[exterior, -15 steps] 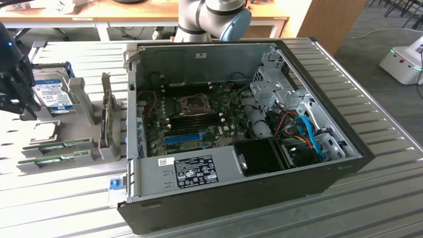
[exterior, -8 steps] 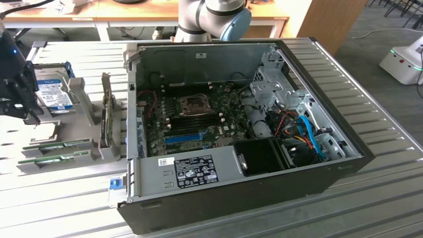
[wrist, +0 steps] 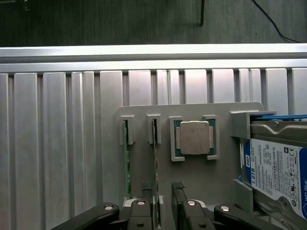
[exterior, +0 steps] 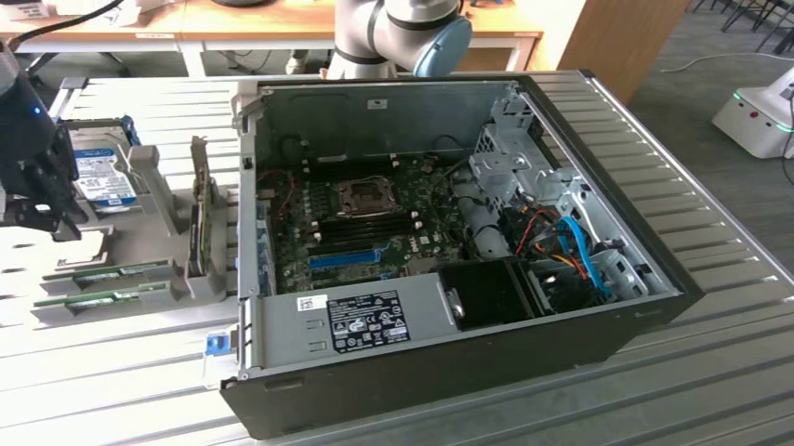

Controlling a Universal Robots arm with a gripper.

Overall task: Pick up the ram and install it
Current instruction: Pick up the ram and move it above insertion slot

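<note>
Two ram sticks stand on edge in slots of a grey holder (wrist: 144,112). In the wrist view they are thin green strips, one ram (wrist: 155,153) nearer the processor and the other ram (wrist: 127,158) beside it. My gripper (wrist: 162,191) is open above the holder, its black fingers (wrist: 178,191) either side of the nearer stick's end and holding nothing. In the exterior view the gripper (exterior: 56,223) hangs at the far left over the holder, where the ram sticks (exterior: 106,274) lie.
A processor (wrist: 194,138) and a blue-labelled hard drive (wrist: 276,172) share the holder. A dark upright expansion card (exterior: 205,223) stands between the holder and the open computer case (exterior: 583,325). The motherboard (exterior: 372,218) inside has a blue slot (exterior: 344,257). The slatted metal table (exterior: 99,372) surrounds them.
</note>
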